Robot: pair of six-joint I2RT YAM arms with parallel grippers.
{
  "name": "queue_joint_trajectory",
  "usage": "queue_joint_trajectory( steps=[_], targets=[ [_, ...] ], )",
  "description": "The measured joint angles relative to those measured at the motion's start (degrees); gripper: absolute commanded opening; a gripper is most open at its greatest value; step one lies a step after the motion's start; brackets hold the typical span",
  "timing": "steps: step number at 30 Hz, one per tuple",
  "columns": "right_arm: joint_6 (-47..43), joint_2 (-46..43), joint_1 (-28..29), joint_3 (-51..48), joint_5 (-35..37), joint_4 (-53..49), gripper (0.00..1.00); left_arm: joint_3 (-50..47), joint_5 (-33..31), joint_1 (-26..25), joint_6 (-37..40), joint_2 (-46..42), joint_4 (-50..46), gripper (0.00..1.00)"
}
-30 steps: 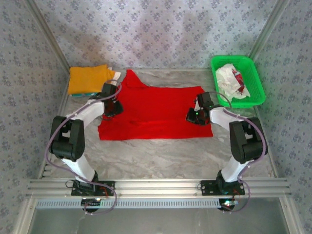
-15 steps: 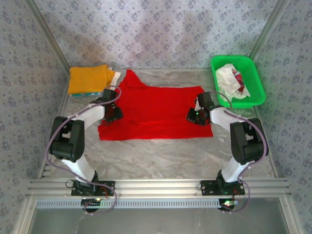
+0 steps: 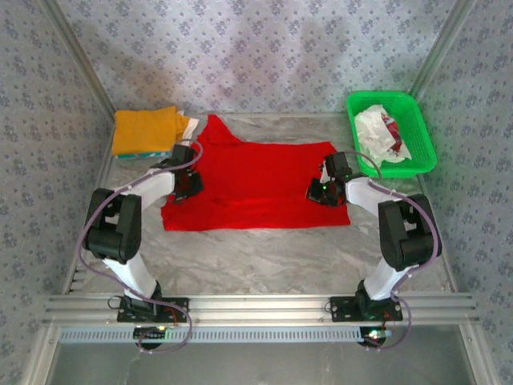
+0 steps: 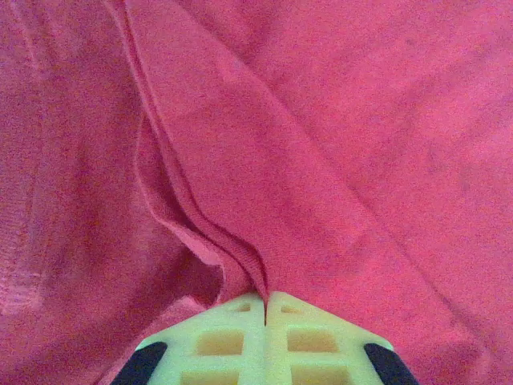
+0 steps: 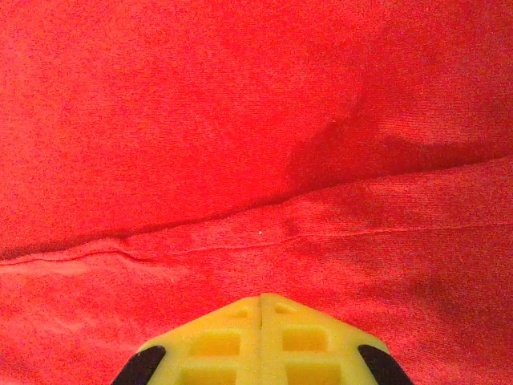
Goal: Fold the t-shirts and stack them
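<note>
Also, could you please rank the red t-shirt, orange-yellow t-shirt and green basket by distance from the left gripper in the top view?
1. red t-shirt, under the left gripper.
2. orange-yellow t-shirt, back left corner.
3. green basket, back right corner.

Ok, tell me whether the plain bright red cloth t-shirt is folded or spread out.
Mostly spread: the red t-shirt lies flat and wide, with overlapped layers showing in both wrist views.

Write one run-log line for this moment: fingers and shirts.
left fingers: shut on red shirt fold | right fingers: shut, over red shirt | orange shirt: folded, far left | white shirt: in basket
</note>
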Motion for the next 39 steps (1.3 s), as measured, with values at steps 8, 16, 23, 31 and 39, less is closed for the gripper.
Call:
queue_joint_trajectory(
  steps=[8, 16, 23, 31, 39],
  targets=[
    [0.0, 0.0, 0.0, 0.0, 0.0, 0.0, 0.00, 6.4, 0.0, -0.7, 0.1, 2.7, -0.7, 0.00],
    [0.0, 0.0, 0.0, 0.0, 0.0, 0.0, 0.00, 15.3, 0.0, -1.7, 1.7, 9.0, -3.3, 0.00],
    [0.0, 0.0, 0.0, 0.0, -0.2, -0.1, 0.00, 16.4, 0.3, -2.2, 2.9, 9.2, -4.3, 0.25],
    [0.0, 0.0, 0.0, 0.0, -0.5, -0.1, 0.00, 7.0, -0.9, -2.2, 2.6, 1.0, -3.3, 0.35],
    [0.0, 1.3, 0.0, 0.6, -1.3, -0.2, 0.00, -2.5, -1.5, -0.3, 3.7, -9.7, -3.2, 0.53]
  ],
)
